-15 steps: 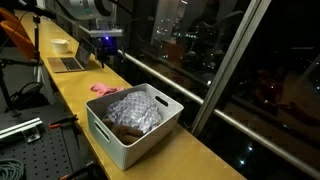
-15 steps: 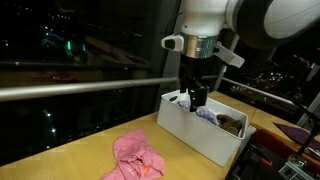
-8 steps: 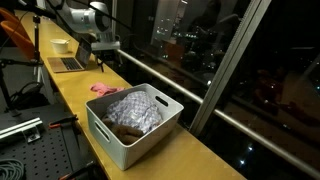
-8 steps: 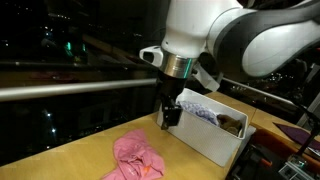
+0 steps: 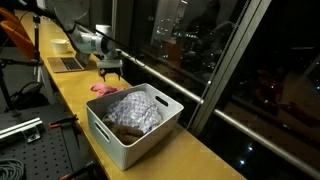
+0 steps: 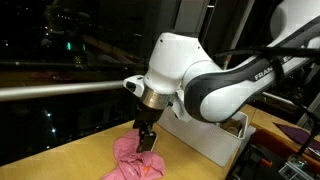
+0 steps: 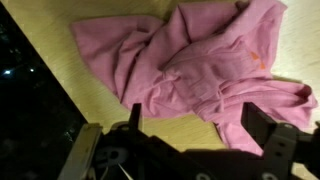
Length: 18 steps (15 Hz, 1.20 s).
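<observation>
While its jaws stand spread wide and hold nothing, the gripper (image 6: 147, 140) points down at a soft, crumpled pink cloth (image 7: 200, 60); whether the fingertips touch it I cannot tell. That cloth lies in loose folds on the smooth yellow wooden counter (image 6: 55, 160), near a white rectangular plastic bin (image 5: 118, 142). Inside the bin sits a pale, patterned bundle of fabric (image 5: 135, 107) heaped over something brown
</observation>
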### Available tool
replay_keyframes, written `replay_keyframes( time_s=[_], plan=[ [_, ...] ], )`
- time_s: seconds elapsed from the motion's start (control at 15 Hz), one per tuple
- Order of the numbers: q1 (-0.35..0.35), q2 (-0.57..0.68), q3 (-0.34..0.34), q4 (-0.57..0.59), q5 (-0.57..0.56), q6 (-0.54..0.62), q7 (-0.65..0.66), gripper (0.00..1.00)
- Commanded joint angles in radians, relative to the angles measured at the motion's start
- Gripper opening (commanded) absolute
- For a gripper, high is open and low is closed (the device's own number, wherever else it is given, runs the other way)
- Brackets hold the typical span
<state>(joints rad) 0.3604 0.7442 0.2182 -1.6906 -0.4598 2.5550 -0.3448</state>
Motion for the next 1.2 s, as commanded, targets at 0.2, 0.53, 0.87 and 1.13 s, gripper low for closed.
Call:
replay_keyframes(
  time_s=[0.2, 0.53, 0.87, 1.13],
  plan=[
    [-0.086, 0.297, 0.067, 0.284, 0.154, -0.042, -0.205, 1.00],
    [-0.091, 0.410, 0.072, 0.426, 0.200, -0.101, -0.250, 0.68],
    [-0.059, 0.378, 0.050, 0.445, 0.197, -0.155, -0.210, 0.31],
    [-0.057, 0.255, 0.023, 0.323, 0.162, -0.139, -0.125, 0.01]
  ],
)
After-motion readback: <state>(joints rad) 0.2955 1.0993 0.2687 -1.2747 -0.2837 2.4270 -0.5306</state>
